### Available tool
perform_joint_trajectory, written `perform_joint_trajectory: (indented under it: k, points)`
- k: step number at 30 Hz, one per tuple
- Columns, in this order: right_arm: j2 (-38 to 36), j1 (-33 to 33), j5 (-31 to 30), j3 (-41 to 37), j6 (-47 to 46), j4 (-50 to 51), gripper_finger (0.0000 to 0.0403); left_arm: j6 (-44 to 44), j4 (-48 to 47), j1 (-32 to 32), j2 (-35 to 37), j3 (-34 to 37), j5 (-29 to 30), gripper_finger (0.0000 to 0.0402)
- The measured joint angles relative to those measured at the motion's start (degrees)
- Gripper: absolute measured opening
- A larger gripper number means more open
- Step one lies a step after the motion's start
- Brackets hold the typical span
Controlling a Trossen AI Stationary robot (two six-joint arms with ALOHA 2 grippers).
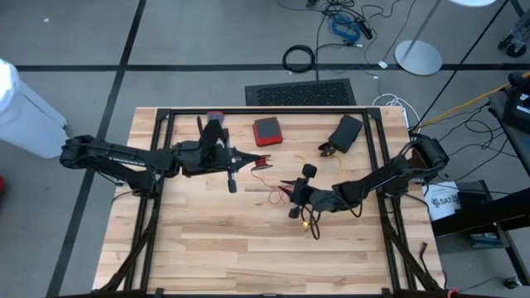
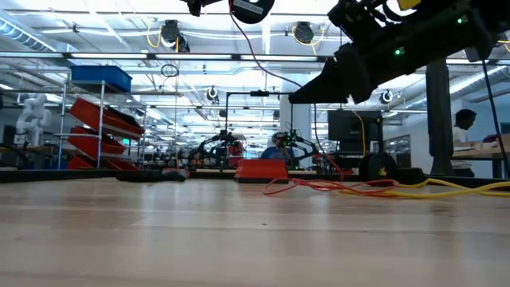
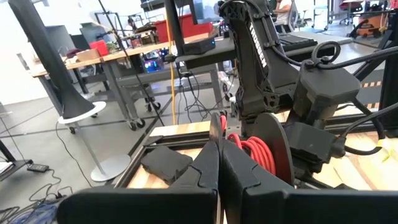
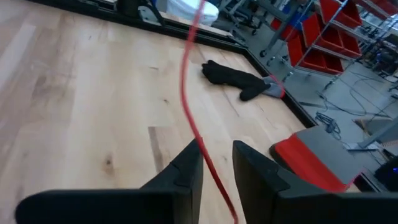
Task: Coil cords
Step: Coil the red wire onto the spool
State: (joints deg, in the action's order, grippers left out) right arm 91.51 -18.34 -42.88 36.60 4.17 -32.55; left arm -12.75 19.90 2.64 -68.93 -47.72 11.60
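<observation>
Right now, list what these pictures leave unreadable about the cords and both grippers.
- Red cord: in the right wrist view it passes between the right gripper fingers; whether they touch it cannot be told.
- Red coil: the left wrist view shows it past the shut left gripper; the gripper's fingers cover its rest.
- Yellow cord: the low view's edge cuts it off.
- Black cord: not made out.

A flat red box lies on the wooden table near its far edge, with a dark flat pad to its right. A black glove rests beside the table's dark frame rail.
</observation>
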Motion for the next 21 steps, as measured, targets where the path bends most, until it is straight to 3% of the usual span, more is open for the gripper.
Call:
perform_joint_trajectory:
  k: [5, 14, 21]
  points:
    - [-0.5, -0.2, 3.8, 0.0, -0.5, 1.1, 0.0074, 0.0, 0.0, 0.0, 0.0, 0.0, 0.0, 0.0000]
    - [-0.5, 0.3, 4.2, 0.0, -1.6, 2.9, 0.0007, 0.0, 0.1, 0.0, 0.0, 0.0, 0.0, 0.0000]
    - [-0.5, 0.7, 3.8, 0.0, -2.2, 3.8, 0.0002, 0.0, -1.8, 0.0, 0.0, 0.0, -0.8, 0.0000]
